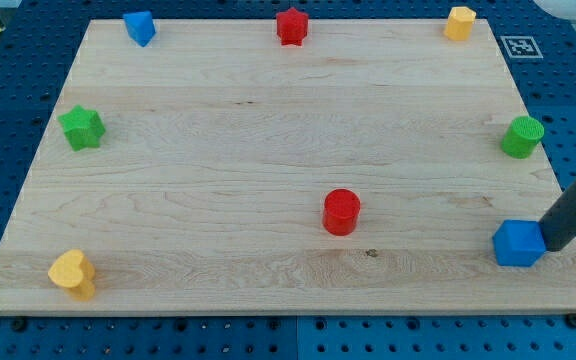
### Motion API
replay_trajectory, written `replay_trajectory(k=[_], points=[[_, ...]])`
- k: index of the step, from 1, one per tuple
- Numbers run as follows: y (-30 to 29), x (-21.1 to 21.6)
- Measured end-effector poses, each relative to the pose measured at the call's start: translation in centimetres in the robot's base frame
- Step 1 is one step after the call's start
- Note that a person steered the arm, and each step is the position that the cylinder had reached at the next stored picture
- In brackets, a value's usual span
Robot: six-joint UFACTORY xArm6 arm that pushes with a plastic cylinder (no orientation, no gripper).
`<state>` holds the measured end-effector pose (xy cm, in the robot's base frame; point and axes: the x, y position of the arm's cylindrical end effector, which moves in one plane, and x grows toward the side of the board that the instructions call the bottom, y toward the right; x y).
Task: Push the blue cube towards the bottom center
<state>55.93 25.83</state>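
The blue cube (518, 243) sits on the wooden board (268, 150) near the view's bottom right corner. My dark rod comes in from the view's right edge, and my tip (551, 246) rests right beside the cube's right side, touching or nearly touching it. The board's bottom centre lies well to the cube's left.
A red cylinder (342, 212) stands left of the cube, near the lower middle. A green cylinder (521, 136) is at the right edge. A yellow heart (73, 273) is bottom left, a green star (82, 127) left. Along the top: a blue block (139, 27), a red star (291, 26), a yellow block (459, 22).
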Motion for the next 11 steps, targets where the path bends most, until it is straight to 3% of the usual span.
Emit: replay_trajectory(k=[11], points=[[-12.4, 3.2]])
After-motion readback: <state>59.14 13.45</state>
